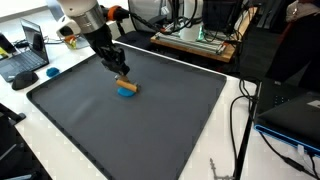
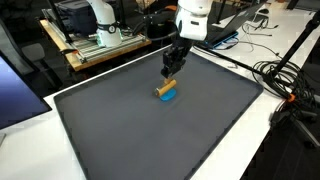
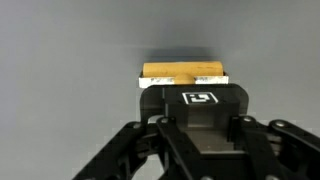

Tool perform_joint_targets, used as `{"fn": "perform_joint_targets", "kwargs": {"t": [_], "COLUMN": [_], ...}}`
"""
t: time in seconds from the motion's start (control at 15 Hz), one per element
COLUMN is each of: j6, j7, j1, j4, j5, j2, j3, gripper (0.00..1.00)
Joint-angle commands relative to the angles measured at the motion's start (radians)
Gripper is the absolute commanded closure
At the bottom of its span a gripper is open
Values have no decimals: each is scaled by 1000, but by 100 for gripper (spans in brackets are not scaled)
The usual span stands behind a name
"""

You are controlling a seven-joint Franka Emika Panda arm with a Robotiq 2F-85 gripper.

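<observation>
The wooden cylinder (image 1: 127, 84) is held in the claw above the blue disc (image 1: 126, 92) on the tabletop (image 1: 170, 125). The claw (image 1: 120, 71) hangs just above; it is partly closed, gripping the cylinder.

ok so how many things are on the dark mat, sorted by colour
blue piece: 1
total: 1 on the mat
</observation>
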Motion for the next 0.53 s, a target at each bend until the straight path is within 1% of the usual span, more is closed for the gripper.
{"fn": "perform_joint_targets", "kwargs": {"t": [0.0,0.2,0.47], "j6": [-18,33,63], "j7": [-23,-11,-10], "j1": [-9,-5,-6], "j4": [13,5,0], "j5": [15,10,11], "j2": [54,43,38], "j3": [-3,-5,-5], "gripper": [79,79,79]}}
